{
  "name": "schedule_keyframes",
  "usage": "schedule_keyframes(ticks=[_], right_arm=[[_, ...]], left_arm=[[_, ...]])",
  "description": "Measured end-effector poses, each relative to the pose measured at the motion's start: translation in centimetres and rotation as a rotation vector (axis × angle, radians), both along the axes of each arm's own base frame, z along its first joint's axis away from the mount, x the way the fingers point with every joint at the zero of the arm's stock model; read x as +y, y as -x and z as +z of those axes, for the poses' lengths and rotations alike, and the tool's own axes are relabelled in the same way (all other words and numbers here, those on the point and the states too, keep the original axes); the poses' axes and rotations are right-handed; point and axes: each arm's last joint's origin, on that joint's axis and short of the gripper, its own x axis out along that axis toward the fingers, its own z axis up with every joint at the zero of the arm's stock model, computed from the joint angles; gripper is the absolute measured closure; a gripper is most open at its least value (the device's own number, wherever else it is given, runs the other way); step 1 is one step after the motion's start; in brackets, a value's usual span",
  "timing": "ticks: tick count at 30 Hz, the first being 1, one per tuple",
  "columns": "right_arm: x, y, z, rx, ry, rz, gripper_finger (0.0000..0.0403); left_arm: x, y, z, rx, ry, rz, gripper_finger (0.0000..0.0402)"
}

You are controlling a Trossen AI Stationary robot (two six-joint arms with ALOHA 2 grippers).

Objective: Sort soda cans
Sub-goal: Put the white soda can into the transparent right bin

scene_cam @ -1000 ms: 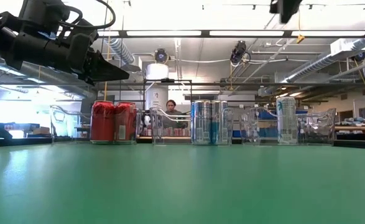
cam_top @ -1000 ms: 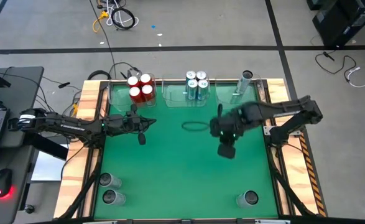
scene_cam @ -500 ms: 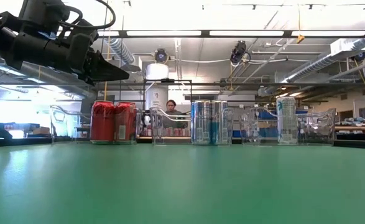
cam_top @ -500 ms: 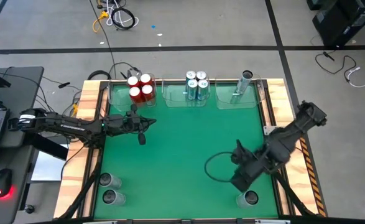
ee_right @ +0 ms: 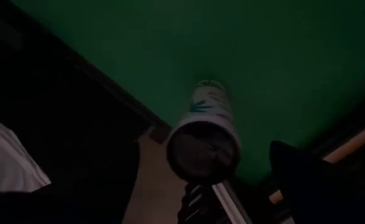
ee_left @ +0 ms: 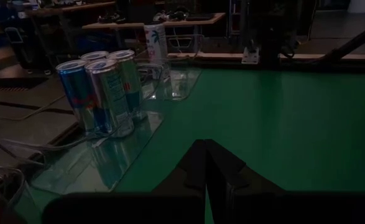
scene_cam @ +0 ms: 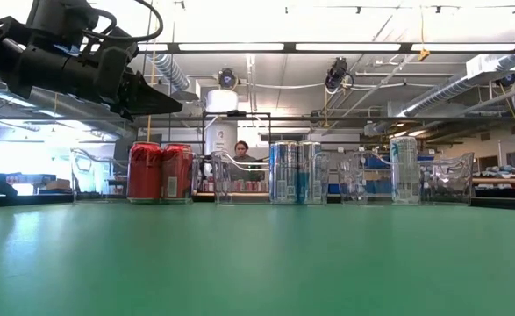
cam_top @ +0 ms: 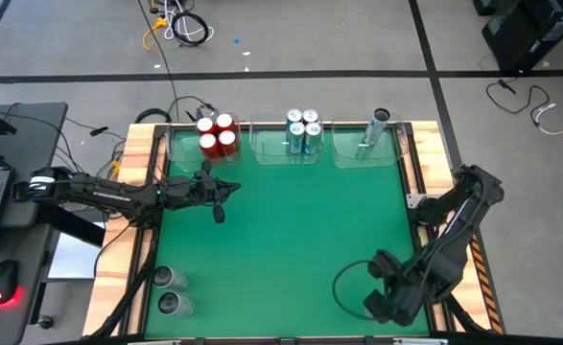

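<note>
Along the far edge, the left clear bin (cam_top: 180, 149) holds four upright red cans (cam_top: 217, 134), the middle bin (cam_top: 267, 146) four blue-and-white cans (cam_top: 303, 131), the right bin (cam_top: 388, 149) one grey can (cam_top: 380, 122). The left gripper (cam_top: 220, 204) hovers closed and empty; the right gripper (cam_top: 379, 309), fingers spread, hangs over an upright grey can (ee_right: 204, 134) at the near edge.

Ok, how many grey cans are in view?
4 grey cans: one in the far right bin, two at the front left corner, one front right below the right end effector.

Overhead and table-level views share the green table (cam_top: 281, 230).
</note>
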Motion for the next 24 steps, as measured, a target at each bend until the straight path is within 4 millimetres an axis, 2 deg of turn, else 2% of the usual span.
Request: schedule_keyframes(ticks=[5,15,24], right_arm=[[1.4,-1.1,-1.4,0.008,-0.013,0.045,0.0051],[1.9,-0.8,-2.8,0.154,0.006,0.063,0.005],[2.6,-1.7,-4.2,0.063,-0.015,0.084,0.0057]], left_arm=[[0.0,0.0,0.0,-0.001,0.0,0.0,0.0396],[0.0,0.0,-0.1,-0.001,0.017,0.003,0.0396],[0.0,0.0,-0.1,0.001,0.017,0.003,0.0396]])
